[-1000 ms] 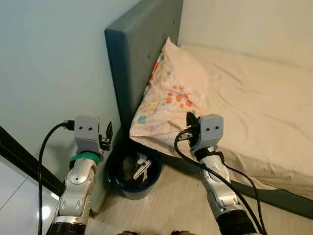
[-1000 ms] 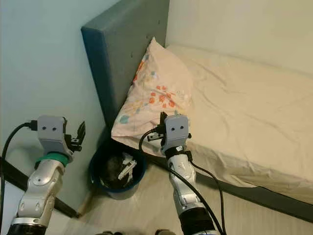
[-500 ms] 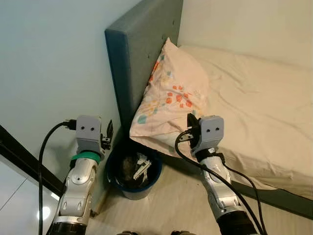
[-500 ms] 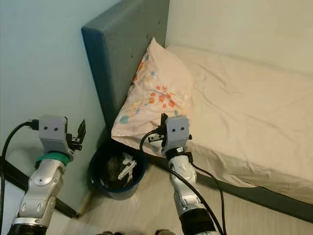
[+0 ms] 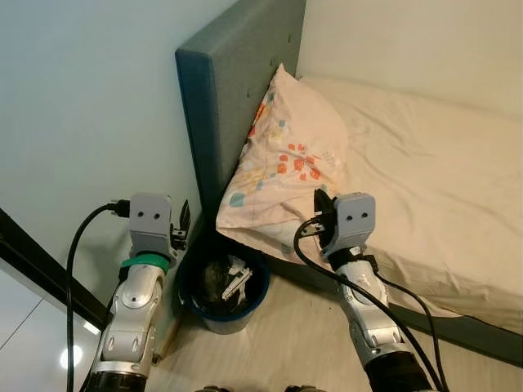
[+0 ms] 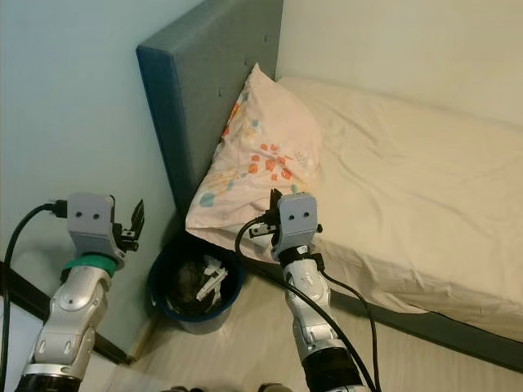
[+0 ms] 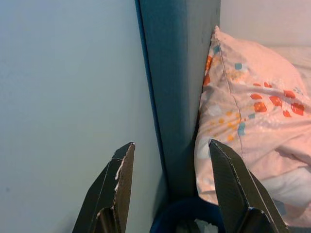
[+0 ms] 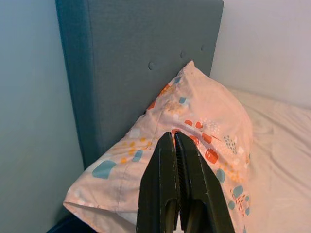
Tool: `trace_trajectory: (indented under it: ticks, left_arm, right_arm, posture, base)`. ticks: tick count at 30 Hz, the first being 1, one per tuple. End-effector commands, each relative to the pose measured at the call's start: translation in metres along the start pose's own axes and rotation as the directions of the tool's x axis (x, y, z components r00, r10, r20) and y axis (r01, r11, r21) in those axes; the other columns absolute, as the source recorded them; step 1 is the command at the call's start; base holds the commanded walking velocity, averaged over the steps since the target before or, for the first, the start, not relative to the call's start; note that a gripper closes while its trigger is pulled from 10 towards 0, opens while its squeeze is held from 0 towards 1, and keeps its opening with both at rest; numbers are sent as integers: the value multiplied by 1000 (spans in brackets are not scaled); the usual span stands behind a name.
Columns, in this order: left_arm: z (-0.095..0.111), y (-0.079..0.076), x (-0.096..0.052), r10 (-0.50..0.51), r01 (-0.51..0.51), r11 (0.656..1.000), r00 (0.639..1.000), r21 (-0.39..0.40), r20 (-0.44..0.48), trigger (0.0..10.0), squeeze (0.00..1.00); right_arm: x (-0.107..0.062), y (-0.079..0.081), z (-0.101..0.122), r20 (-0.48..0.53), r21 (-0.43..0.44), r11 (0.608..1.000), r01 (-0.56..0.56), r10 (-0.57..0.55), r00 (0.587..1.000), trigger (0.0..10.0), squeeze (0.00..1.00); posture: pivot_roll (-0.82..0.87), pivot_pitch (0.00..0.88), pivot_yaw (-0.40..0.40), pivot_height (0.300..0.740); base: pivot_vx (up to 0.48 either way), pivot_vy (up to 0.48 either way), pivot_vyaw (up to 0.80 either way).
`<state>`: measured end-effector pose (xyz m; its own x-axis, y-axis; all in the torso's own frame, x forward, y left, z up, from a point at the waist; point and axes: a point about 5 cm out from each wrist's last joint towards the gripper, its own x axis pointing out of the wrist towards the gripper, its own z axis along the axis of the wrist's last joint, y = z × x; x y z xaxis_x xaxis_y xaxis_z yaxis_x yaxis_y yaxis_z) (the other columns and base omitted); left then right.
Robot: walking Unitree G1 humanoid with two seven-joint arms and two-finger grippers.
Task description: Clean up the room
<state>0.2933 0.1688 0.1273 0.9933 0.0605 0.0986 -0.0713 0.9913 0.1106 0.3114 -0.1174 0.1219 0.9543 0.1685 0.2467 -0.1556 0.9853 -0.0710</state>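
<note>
Down on the floor, the round dark blue waste bin [image 5: 222, 287] with crumpled white trash stands beside the teal padded headboard [image 5: 225, 98], under the overhanging flowered pillow [image 5: 290, 163]. No writing is readable. Left gripper [image 7: 170, 191] hovers by the bin, fingers apart, holding nothing. Right gripper [image 8: 176, 187] hangs before the pillow, fingers pressed together, empty.

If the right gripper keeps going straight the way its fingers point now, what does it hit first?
Most likely the pillow. The right gripper, fingers shut and empty, points at its patterned face in the right wrist view, with the blue headboard behind that. Depth to the pillow is hard to judge.
</note>
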Motion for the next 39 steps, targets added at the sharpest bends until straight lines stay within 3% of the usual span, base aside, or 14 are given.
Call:
trace_trajectory:
  ticks: [1, 32, 39]
  left_arm:
    - [-5, 0, -3, 0, 0, 1000, 1000, 0, -18, 10000, 0]
    - [-6, -1, -5, -6, 6, 1000, 1000, 4, -24, 10000, 0]
    - [-9, -1, -2, -26, 26, 1000, 998, -6, -57, 10000, 0]
  right_arm:
    - [-3, -1, -6, -21, 6, 1000, 7, -7, 1000, 10000, 0]
    - [-5, -1, -7, -29, 10, 1000, 9, -9, 1000, 10000, 0]
    - [-1, -6, -7, -37, 24, 999, 34, -33, 999, 10000, 0]
  posture:
    - [-19, 0, 33, 740]
    - [-20, 2, 38, 740]
    - [-24, 12, 40, 740]
  base:
    - [-277, 0, 0]
    - [-319, 0, 0]
    - [0, 0, -488]
